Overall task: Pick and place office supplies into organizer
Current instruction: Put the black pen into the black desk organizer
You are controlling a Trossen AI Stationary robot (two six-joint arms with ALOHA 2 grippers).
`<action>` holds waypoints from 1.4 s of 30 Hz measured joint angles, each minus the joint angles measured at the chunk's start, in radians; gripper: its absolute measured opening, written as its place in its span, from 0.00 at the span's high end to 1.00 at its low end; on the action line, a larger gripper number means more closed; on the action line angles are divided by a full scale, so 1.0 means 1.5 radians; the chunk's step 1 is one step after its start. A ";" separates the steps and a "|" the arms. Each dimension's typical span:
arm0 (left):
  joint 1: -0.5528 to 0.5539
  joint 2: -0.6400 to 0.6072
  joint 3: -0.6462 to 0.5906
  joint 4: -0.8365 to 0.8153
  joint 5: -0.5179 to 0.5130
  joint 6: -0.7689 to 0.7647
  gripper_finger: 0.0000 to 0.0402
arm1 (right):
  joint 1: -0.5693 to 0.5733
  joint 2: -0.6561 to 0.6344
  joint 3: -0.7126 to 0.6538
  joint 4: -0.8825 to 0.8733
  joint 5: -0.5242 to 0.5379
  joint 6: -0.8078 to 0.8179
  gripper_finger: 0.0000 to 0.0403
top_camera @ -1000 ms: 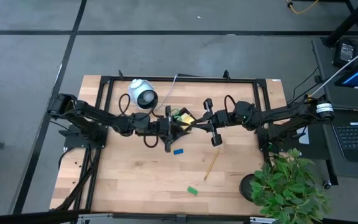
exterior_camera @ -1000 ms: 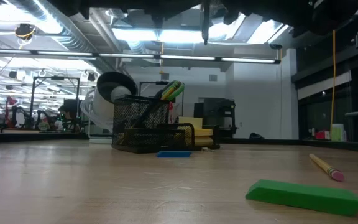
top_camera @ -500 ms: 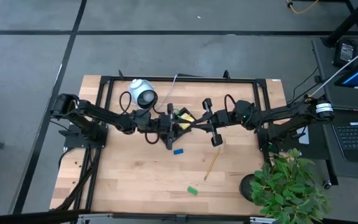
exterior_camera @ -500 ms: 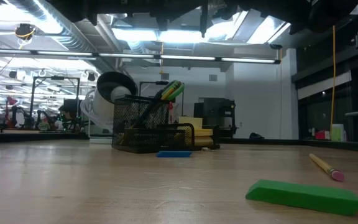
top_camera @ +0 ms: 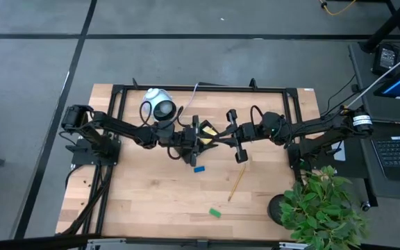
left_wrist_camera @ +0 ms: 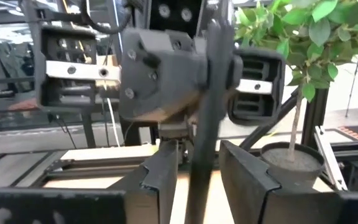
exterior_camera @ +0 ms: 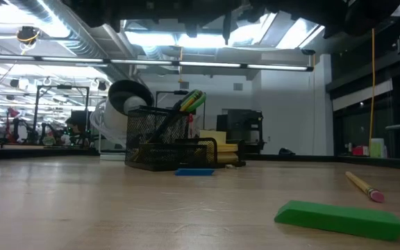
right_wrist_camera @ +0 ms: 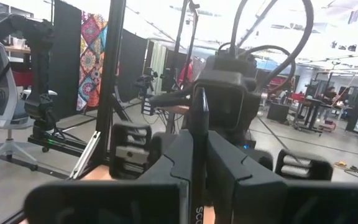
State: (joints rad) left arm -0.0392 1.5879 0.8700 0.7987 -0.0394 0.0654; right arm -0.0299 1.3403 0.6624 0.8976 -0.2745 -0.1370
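The right gripper point(top_camera: 217, 139) is clamped on a black pen point(right_wrist_camera: 198, 134), which stands pinched between its two dark fingers point(right_wrist_camera: 229, 180) in the right wrist view. The left gripper point(top_camera: 192, 137) faces it from the other side, with the same pen point(left_wrist_camera: 205, 99) rising between its fingers point(left_wrist_camera: 163, 174); whether those fingers press on it cannot be told. Both grippers meet above the organizer point(exterior_camera: 171, 143), a black mesh tray sitting near the middle of the tabletop point(top_camera: 151, 201), slightly toward 12 o'clock.

In the low view the green-handled scissors point(exterior_camera: 191, 100) stick up out of the organizer's taller part, and the yellow sticky-note pad point(exterior_camera: 217, 144) shows at its lower side. A small blue block point(top_camera: 198, 168) lies flat on the wood just beside the organizer at its 6 o'clock. A wooden pencil point(top_camera: 237, 183) lies at about 4 o'clock from the organizer, well apart from it, and a small green block point(top_camera: 215, 213) rests farther out toward 6 o'clock. A white round device point(top_camera: 157, 105) with a cable sits at 10 o'clock of the organizer.

The tabletop is pale butcher-block wood inside a black frame, standing on a grey floor point(top_camera: 33, 69) marked with dark lines. A potted plant point(top_camera: 323, 205) stands at the 4 o'clock corner. Across the table, the low view shows a large workshop hall with ceiling light strips point(exterior_camera: 207, 38).
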 joint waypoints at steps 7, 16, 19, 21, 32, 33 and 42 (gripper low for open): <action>0.002 -0.001 0.000 0.004 0.000 0.000 0.80 | 0.000 0.000 0.000 -0.008 0.001 -0.002 0.93; -0.002 -0.001 0.000 0.001 -0.001 0.049 0.93 | 0.000 0.000 0.000 -0.019 0.001 -0.002 0.93; -0.006 -0.002 0.000 -0.010 -0.001 0.064 0.93 | 0.000 0.000 0.000 -0.027 -0.001 -0.003 0.92; -0.009 -0.002 0.000 -0.012 -0.004 0.068 0.93 | 0.001 0.000 0.000 -0.032 -0.002 -0.002 0.88; -0.011 -0.079 -0.001 -0.138 -0.016 0.070 0.93 | -0.004 0.000 0.000 -0.062 0.002 0.001 0.63; -0.012 -0.088 -0.001 -0.147 -0.020 0.071 0.93 | -0.006 0.000 0.000 -0.066 0.002 0.002 0.63; -0.020 -0.157 -0.094 -0.114 -0.108 0.050 0.93 | -0.021 -0.001 0.000 -0.105 0.002 0.002 0.62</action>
State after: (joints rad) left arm -0.0691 1.3526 0.7293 0.6284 -0.2012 0.1407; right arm -0.0619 1.3392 0.6628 0.7401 -0.2722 -0.1344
